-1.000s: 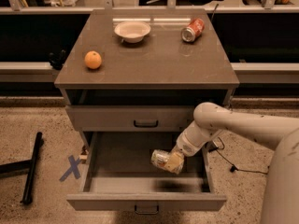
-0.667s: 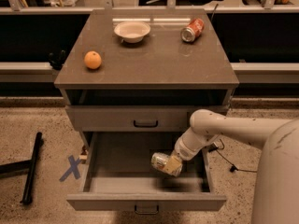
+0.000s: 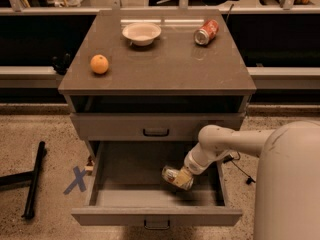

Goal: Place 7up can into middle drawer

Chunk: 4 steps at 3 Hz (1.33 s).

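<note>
Reaching down into the open middle drawer (image 3: 115, 216), the gripper (image 3: 184, 178) appears to be letting go of the 7up can (image 3: 172, 175), which lies sideways, low inside the drawer's right half.

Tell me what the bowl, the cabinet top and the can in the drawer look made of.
The bowl looks pale and matte, maybe plastic or ceramic. The cabinet top is grey-brown, smooth with a soft sheen, probably laminate. The 7up can seems metal, its silver end glinting; it is at the gripper inside the open middle drawer.
</note>
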Each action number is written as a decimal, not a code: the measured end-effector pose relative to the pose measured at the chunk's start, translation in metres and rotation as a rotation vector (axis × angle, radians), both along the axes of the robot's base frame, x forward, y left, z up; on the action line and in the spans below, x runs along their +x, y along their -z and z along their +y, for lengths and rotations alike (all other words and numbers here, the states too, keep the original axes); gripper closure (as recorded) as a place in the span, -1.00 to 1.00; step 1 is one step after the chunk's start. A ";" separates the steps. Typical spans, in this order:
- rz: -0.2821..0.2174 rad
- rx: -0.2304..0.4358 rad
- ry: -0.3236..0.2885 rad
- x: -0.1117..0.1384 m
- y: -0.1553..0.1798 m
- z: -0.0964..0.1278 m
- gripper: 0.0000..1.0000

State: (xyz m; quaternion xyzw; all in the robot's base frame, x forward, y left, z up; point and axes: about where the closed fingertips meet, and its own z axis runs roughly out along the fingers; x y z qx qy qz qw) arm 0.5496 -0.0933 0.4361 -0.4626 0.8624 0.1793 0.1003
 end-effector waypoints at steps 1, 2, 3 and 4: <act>-0.002 -0.008 0.013 0.003 0.013 0.003 -0.29; -0.007 -0.018 0.041 0.005 0.025 0.001 -0.76; -0.019 -0.017 0.094 0.003 0.027 -0.010 -1.00; -0.065 0.004 0.172 -0.013 -0.003 -0.042 -1.00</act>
